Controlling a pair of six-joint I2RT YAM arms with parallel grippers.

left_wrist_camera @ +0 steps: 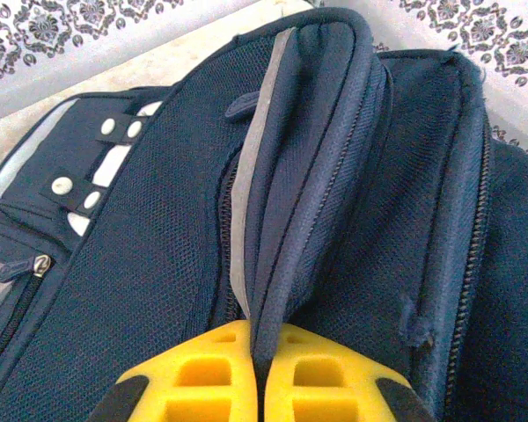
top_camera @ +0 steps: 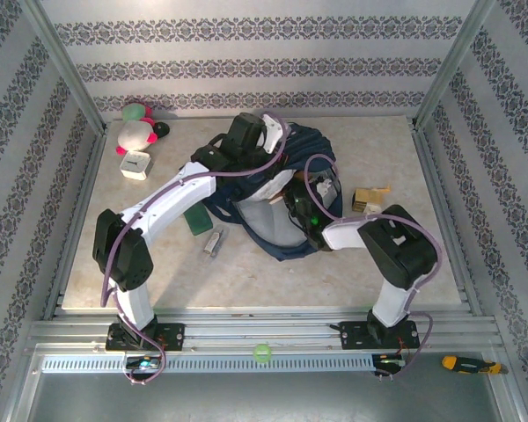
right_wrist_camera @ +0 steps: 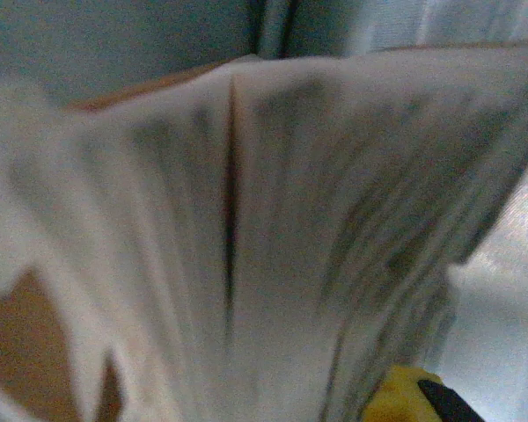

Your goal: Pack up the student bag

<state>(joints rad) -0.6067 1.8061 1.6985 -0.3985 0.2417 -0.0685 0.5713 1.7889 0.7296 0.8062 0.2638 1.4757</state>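
Left gripper pinching upright fold of student bag, yellow fingers pressed together on navy fabric, grey stripe running straight ahead. Right gripper down in bag's open mouth, blurred pale sheet right against it; its grip, cannot tell. Plush toy well off to left gripper's left

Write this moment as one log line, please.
left gripper: shut on student bag flap | right gripper: at bag opening, white pages ahead, grip unclear
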